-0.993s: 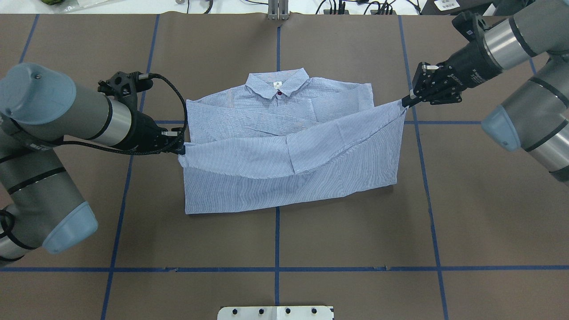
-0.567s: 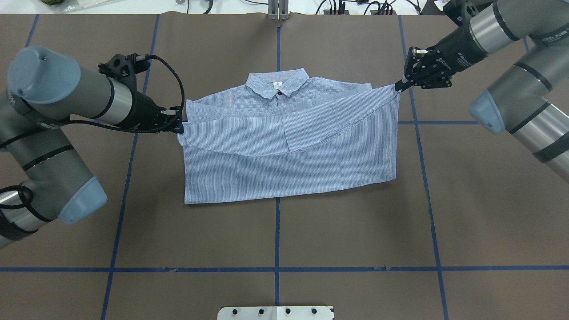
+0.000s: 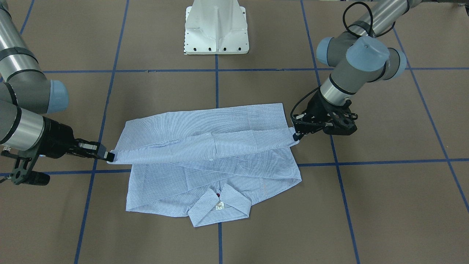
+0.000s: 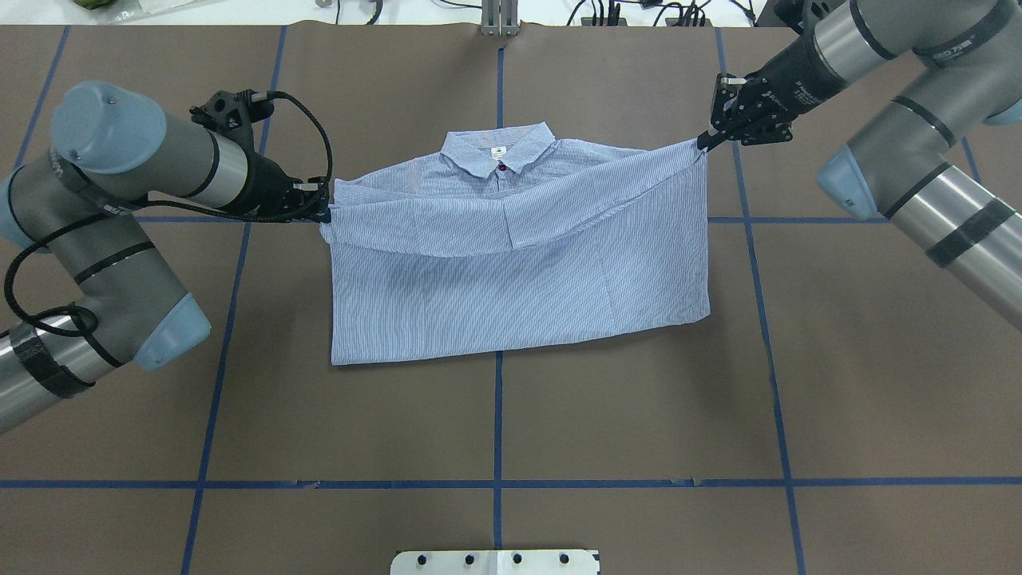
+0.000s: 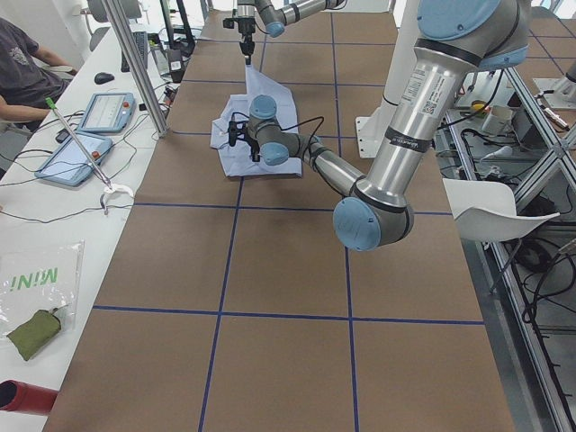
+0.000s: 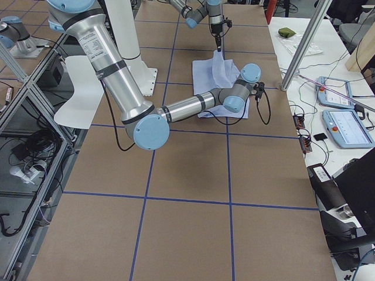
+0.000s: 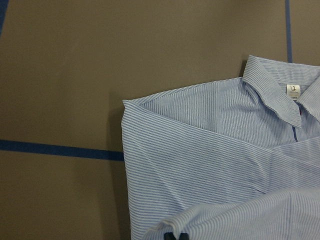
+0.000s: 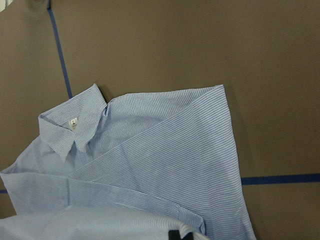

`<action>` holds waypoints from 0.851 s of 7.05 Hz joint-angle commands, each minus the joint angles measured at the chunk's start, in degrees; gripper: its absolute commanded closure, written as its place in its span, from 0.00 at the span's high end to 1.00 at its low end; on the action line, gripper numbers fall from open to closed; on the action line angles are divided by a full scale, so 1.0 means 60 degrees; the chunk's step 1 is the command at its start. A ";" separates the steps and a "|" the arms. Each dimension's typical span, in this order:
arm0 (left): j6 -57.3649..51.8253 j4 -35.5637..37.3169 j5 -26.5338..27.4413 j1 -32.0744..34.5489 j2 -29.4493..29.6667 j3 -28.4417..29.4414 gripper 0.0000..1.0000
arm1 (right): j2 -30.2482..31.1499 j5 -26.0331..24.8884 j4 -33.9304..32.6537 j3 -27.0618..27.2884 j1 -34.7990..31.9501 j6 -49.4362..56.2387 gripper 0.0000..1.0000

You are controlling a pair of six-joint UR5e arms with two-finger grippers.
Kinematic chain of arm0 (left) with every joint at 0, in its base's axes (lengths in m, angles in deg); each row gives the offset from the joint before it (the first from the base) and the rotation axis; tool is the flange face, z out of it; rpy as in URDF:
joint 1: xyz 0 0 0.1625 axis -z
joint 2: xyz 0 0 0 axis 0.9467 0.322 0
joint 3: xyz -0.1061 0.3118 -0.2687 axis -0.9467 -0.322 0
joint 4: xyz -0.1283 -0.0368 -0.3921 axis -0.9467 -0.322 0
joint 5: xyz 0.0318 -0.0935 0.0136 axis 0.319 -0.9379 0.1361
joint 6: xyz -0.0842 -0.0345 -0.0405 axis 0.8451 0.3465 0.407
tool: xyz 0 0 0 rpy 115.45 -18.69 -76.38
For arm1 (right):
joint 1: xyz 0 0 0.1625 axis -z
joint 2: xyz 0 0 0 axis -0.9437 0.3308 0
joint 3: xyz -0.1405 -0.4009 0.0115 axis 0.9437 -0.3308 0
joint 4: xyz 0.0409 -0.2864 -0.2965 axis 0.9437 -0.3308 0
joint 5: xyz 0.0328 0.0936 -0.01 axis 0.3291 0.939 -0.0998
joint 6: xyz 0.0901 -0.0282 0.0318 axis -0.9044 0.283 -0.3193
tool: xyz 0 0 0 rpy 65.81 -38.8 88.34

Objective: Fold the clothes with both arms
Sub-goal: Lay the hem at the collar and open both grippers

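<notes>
The light blue striped shirt (image 4: 519,287) lies on the brown table, collar (image 4: 497,152) at the far side with its white label and a dark red button showing. Its lower half is lifted and folded over toward the collar. My left gripper (image 4: 322,212) is shut on the lifted hem's left corner; it also shows in the front-facing view (image 3: 295,136). My right gripper (image 4: 703,143) is shut on the hem's right corner, seen in the front-facing view (image 3: 110,156) too. The hem sags between them above the shirt body. Both wrist views show the collar (image 7: 280,90) (image 8: 72,127) above the held cloth.
The brown table cover (image 4: 639,415) carries blue tape grid lines. The white base pedestal (image 3: 217,27) stands at the robot's side. Tablets and cables lie on the side bench (image 5: 85,135), where a person sits. A post (image 4: 499,17) stands at the far table edge.
Both grippers have carried the held hem away from the robot toward the collar. The folded layer now covers more of the shirt's upper body.
</notes>
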 commanded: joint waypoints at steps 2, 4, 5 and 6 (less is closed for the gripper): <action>-0.0059 -0.0271 0.0001 0.0046 0.0020 0.0414 0.00 | -0.0154 -0.0208 -0.0006 -0.0535 0.0104 0.0296 0.00; -0.0162 -0.0271 0.0016 0.0046 0.0136 0.0458 0.00 | -0.0285 -0.0223 -0.0006 -0.0565 0.0118 0.0296 0.00; -0.0176 -0.0271 0.0016 0.0046 0.0137 0.0459 0.00 | -0.0344 -0.0339 -0.0006 -0.0566 0.0162 0.0296 0.00; -0.0176 -0.0285 0.0016 0.0046 0.0137 0.0459 0.00 | -0.0403 -0.0355 -0.0006 -0.0580 0.0191 0.0296 0.00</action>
